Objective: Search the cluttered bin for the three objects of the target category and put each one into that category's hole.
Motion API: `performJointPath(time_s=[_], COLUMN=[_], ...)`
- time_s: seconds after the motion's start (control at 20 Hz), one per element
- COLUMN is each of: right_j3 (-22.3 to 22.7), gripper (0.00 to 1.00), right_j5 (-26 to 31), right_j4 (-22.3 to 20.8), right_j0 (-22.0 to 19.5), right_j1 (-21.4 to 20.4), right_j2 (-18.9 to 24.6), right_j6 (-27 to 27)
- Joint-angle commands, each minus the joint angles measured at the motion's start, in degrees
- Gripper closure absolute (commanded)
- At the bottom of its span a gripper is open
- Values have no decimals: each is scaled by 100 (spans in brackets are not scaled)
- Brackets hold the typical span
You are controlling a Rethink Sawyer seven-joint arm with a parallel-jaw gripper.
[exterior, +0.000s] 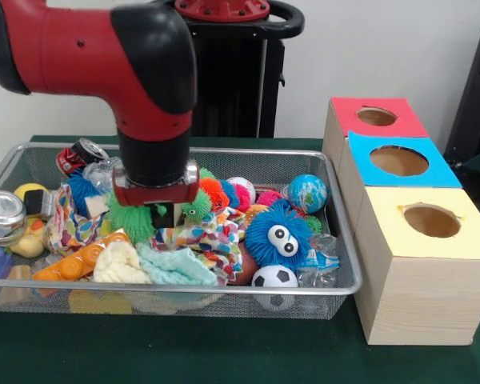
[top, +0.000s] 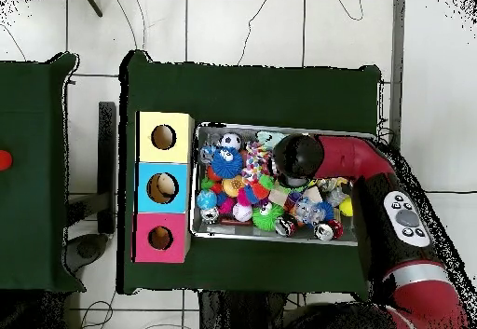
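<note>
Gripper (exterior: 166,210) sunk into clutter of wire bin (exterior: 340,290), fingers hidden; cannot tell jaw state. Target category unclear; likely balls: blue fuzzy ball (exterior: 278,233) and soccer ball (exterior: 274,278) lie at 4 o'clock from gripper, toward 3 hole boxes (exterior: 420,272).

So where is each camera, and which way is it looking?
Front view: sits across the table, looking down at a slant at the bin and three boxes; the red arm comes down into the toys.
Overhead view: hangs above, looking straight down at the bin and boxes; the arm enters from the lower right.
Both show the bin, boxes and arm.
</note>
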Motion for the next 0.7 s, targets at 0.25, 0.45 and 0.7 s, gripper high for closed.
performJointPath(time_s=[0.25, 0.45, 0.7], right_j3=[523, 511, 381], gripper=[100, 100, 100], right_j5=[599, 742, 844], right_j4=[379, 320, 254], right_j0=[-553, -509, -451], right_j1=[-1018, -1170, -1145], right_j2=[757, 724, 662], right_j6=[-1157, -1125, -1082])
